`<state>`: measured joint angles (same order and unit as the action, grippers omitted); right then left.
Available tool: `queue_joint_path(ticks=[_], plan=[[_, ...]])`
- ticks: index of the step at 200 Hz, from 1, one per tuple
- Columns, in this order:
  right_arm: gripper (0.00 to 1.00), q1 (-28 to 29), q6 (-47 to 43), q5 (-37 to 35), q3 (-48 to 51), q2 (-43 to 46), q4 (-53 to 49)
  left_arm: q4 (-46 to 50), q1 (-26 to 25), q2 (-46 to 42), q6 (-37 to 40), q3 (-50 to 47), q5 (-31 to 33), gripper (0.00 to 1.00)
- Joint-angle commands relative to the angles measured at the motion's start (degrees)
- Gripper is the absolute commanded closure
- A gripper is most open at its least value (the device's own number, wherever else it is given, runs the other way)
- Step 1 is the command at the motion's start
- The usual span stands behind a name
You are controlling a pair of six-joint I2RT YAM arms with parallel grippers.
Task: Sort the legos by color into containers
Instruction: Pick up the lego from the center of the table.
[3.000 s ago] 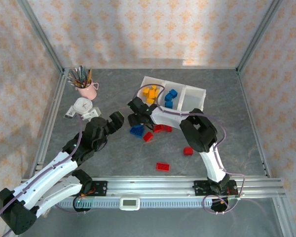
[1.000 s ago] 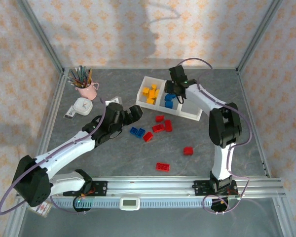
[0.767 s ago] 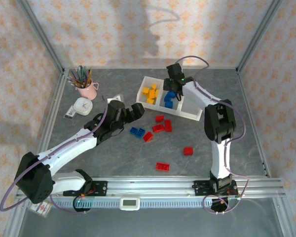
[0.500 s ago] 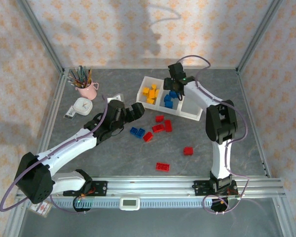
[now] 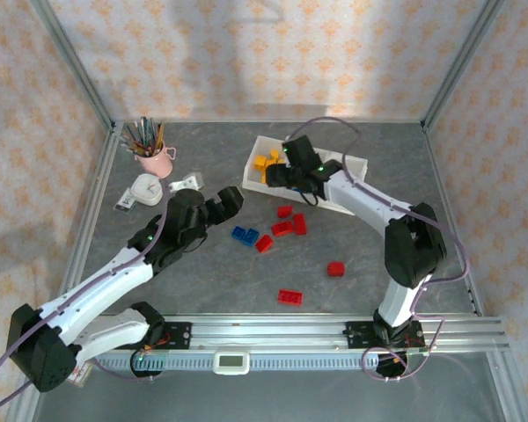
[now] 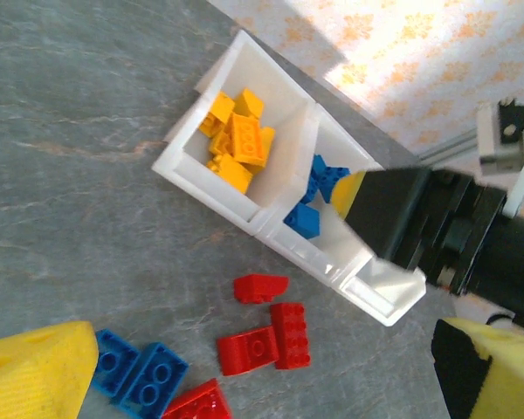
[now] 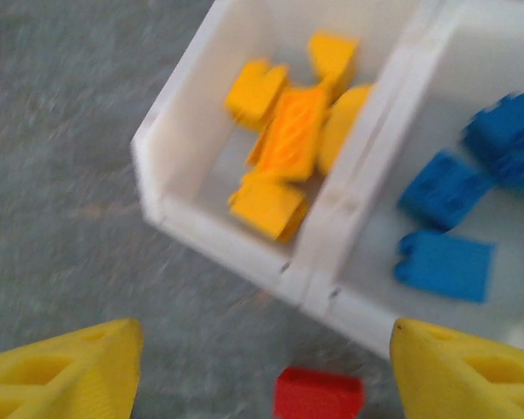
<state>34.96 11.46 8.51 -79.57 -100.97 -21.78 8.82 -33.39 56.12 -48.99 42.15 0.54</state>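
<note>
Care is mattering: the left end effector (image 5: 230, 200), released, is hovering near two side-by-side blue legos (image 5: 245, 235) on the tabletop (image 5: 361, 264) and should be straddling only one, while the right end effector (image 5: 286, 176), also released, is hanging over the tray (image 5: 359, 165).

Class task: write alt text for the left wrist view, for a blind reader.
A white three-compartment tray holds yellow bricks in one end compartment and blue bricks in the middle. Red bricks and two blue bricks lie loose on the table.

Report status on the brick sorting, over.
Left jaws, right jaws open, empty. Yellow bricks, blue bricks in tray; red bricks and two blue strays loose on table. Right arm over tray.
</note>
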Motion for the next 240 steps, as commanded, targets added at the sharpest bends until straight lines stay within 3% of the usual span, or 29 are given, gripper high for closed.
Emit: queue_joint_path(ticks=[1,78,132,240], plan=[[0.25,3.4,-1.2,1.0,1.4,0.7,-0.5,4.1,0.3,-4.0,-1.4,-2.5,3.9,0.01],[0.23,13.2,-9.6,1.7,-3.4,-7.1,-5.8,12.2,0.6,-14.6,-5.2,-6.9,9.8,0.01],[0.25,14.5,-13.7,4.2,-5.8,-11.7,-8.8,14.4,0.9,-16.6,-5.5,-7.1,10.7,0.01],[0.28,16.9,-17.3,-3.3,-6.6,-16.7,-11.2,13.6,1.3,-16.0,-5.5,-7.3,10.6,0.01]])
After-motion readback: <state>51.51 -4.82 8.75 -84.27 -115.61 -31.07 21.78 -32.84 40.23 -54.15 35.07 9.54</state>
